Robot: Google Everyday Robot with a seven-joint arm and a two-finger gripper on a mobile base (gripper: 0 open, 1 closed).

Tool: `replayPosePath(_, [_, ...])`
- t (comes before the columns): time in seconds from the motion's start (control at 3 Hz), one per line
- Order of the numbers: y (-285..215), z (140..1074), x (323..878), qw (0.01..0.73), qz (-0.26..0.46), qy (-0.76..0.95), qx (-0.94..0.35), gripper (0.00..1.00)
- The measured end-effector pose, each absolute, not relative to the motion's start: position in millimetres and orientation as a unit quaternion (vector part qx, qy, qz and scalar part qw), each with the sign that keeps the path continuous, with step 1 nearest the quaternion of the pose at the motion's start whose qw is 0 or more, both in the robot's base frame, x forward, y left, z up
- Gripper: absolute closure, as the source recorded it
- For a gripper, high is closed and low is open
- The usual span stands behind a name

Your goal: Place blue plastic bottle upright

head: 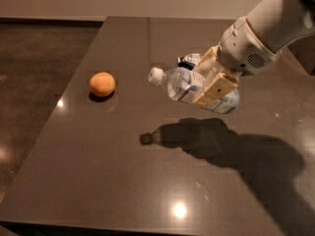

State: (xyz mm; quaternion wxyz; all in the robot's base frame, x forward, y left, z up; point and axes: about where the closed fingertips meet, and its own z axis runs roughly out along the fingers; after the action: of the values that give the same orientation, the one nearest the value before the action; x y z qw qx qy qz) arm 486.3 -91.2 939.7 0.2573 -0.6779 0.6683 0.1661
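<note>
The blue plastic bottle (183,86) is a clear bottle with a white cap and a pale label. It hangs above the dark table (123,181), tilted, with its cap up and to the left. My gripper (210,78) is shut on the bottle's middle; its tan fingers (215,88) clamp the body. The white arm reaches in from the upper right. The bottle's shadow lies on the table below it.
An orange fruit (102,83) sits on the table to the left of the bottle. A dark blue and white snack bag (189,60) shows partly behind the gripper. The table's left edge drops to a dark floor.
</note>
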Motion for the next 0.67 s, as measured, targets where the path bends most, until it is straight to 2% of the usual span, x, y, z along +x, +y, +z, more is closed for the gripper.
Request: replayPosePath(0.67, [-87, 978, 478, 0.368, 0.248, 0.659, -0.607, 1.00])
